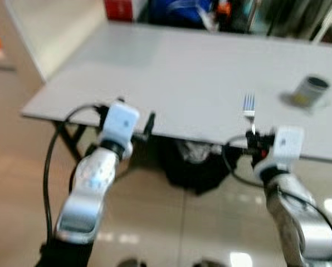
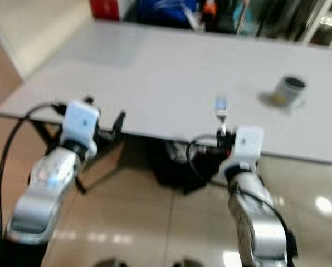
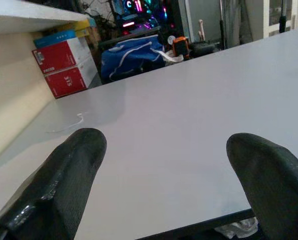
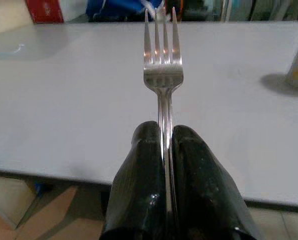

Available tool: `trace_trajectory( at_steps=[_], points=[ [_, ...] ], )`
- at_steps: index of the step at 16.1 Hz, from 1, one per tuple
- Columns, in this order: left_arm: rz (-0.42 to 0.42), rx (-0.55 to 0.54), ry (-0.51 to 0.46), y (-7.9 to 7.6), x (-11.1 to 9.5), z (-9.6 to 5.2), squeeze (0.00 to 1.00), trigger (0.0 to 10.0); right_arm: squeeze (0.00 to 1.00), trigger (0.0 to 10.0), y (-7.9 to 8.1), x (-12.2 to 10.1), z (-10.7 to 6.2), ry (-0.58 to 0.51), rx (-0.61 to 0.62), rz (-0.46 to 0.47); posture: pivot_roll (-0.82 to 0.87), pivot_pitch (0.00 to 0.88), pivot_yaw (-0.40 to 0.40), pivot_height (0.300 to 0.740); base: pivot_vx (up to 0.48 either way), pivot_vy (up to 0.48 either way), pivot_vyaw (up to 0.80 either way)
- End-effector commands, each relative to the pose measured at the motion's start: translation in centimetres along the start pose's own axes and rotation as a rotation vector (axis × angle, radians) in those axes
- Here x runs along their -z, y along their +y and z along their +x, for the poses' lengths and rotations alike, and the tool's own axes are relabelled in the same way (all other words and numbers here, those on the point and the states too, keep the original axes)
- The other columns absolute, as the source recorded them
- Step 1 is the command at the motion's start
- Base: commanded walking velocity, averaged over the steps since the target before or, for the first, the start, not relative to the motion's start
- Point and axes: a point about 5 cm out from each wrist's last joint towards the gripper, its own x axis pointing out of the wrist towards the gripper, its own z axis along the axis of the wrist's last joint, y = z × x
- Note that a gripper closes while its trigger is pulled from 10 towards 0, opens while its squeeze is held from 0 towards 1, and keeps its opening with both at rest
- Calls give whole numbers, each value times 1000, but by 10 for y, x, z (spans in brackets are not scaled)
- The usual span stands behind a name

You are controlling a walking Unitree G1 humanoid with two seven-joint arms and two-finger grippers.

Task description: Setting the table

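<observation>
**Fork held at table edge**

The right gripper [image 4: 165, 145] is clamped on the handle of the fork [image 4: 163, 75], tines pointing forward over the near edge of the grey table [image 1: 182, 78]. The left gripper [image 3: 164, 170] is spread wide, holding nothing, at the same edge. A cup [image 1: 311, 92] stands far right. The fork looks light, rigid and smooth; hold it mid-handle, since polished metal may slip.

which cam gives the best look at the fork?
Right wrist view: the silver metal fork is sharp, tines clear, handle clamped in the right tool. Both eye views show it small and blurred above the grey table's near edge; the left wrist view faces bare tabletop.
</observation>
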Motion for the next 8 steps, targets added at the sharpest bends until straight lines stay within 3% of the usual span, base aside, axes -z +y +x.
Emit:
trace_trajectory(
  at_steps=[1, 8],
  points=[
    [0, 6, -10, -3, -3, 0, 0, 10000, 0, 10000, -7, 0, 0, 2, 32, -11, 26, 92, 6, 740, 0, -379, 0],
    [0, 15, -9, -3, -4, 2, 0, 10000, 0, 10000, -6, -1, -1, 5, 44, -9, 21, 93, 20, 740, 0, -375, 0]
  ],
)
